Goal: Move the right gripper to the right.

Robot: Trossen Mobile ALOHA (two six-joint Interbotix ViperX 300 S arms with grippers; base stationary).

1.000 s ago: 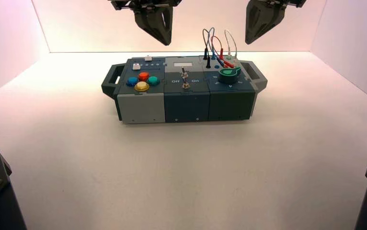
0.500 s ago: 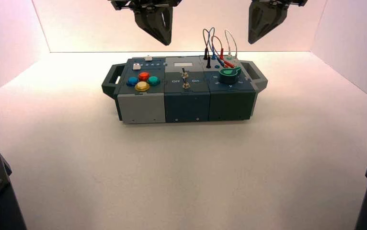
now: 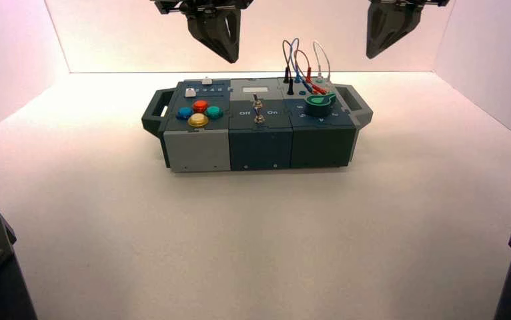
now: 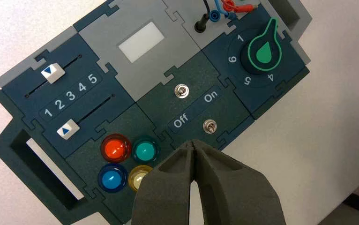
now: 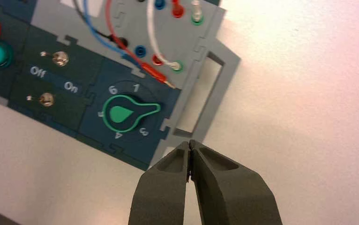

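"So, what has just changed?"

"The right end effector (image 5: pixel 190 142) has slid to the robot's right. A second ago its tip hung close beside the white wire (image 3: pixel 317 48); now there is a wider gap, and the tip appears up beyond the box's right grey handle (image 3: pixel 354 105). The left end effector (image 3: pixel 231 60) hasn't shifted, hanging above the front edge of the left half of the box (image 3: pixel 259 148)."

"Is it holding anything?"

"No, its two fingers meet at the tip with nothing between them. The left one is closed and empty too."

"And for the task?"

"It's going the right way, I'd judge well under way. More of the same sideways travel would suit, kept high so it passes clear of the handle. How high it is over the table (image 3: pixel 259 247) is hard to tell from above, so I'd call that clearance probable rather than certain."

"Any writing?"

"'Off' and 'On' between the two metal toggle switches (image 4: pixel 181 91), and 1 to 5 between the white-capped sliders (image 4: pixel 53 73). Round the green-topped rotary knob (image 5: pixel 121 114) I read 1, 3, 4, 5 and 6; its pointer sits between 1 and 3, over where a 2 would presumably be. No brand that I can see."
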